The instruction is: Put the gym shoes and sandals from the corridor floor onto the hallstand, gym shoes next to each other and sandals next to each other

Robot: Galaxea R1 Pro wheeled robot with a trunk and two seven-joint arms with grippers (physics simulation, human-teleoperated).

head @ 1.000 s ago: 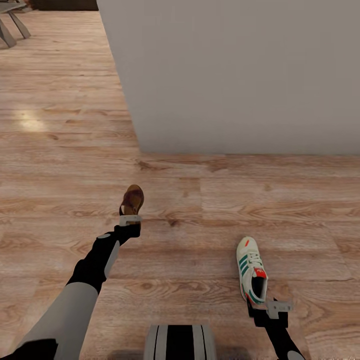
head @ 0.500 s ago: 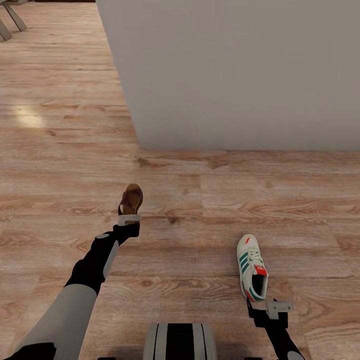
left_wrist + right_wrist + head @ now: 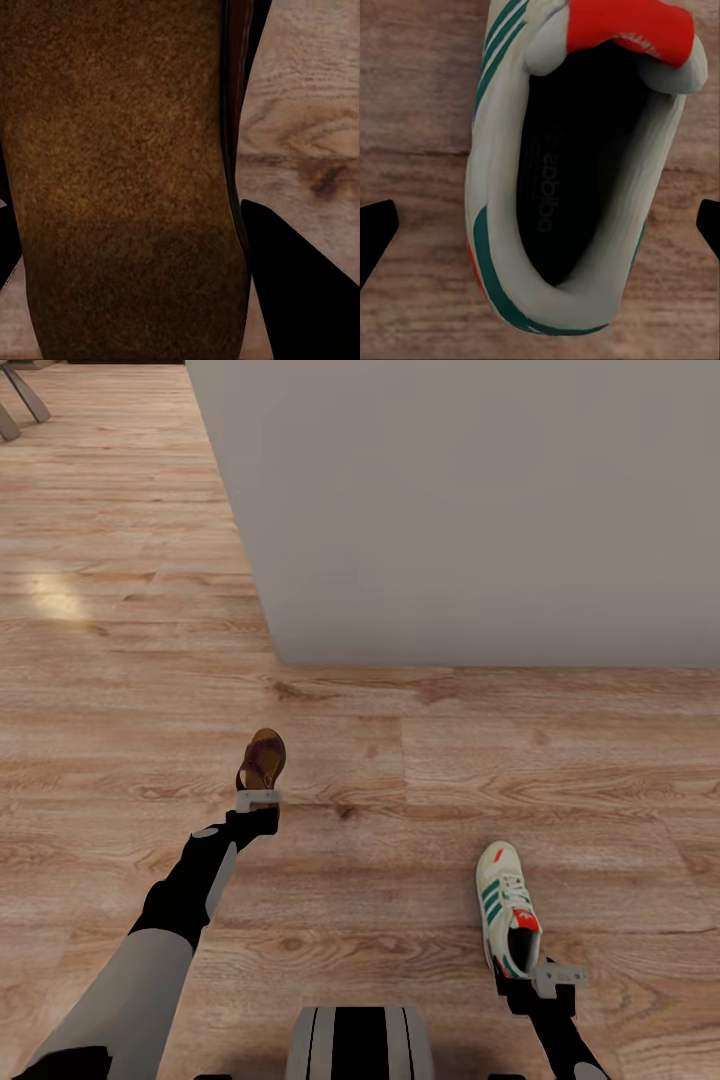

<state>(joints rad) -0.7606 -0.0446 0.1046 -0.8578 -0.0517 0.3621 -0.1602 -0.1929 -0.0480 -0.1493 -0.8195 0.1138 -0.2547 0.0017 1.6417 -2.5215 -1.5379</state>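
Observation:
A brown sandal (image 3: 263, 758) hangs above the corridor floor (image 3: 120, 690) with my left gripper (image 3: 261, 784) shut on its near end. In the left wrist view its tan footbed (image 3: 120, 180) sits close up between the dark fingers (image 3: 300, 285). One white gym shoe (image 3: 507, 907) with green stripes and a red tongue lies on the floor at the lower right, toe pointing away from me. My right gripper (image 3: 522, 968) is at its heel. In the right wrist view the shoe opening (image 3: 585, 172) lies between my right gripper's (image 3: 544, 225) wide-apart fingertips (image 3: 376, 229), which do not touch it.
A large plain grey wall block (image 3: 480, 510) fills the upper right, its corner at the upper middle. Open plank floor runs along its left side. Grey furniture legs (image 3: 22, 398) stand at the far top left. My base (image 3: 360, 1045) shows at the bottom centre.
The floor and the gym shoe on it have slid slightly toward the bottom of the head view as the camera moved. The sandal kept its place at my left gripper.

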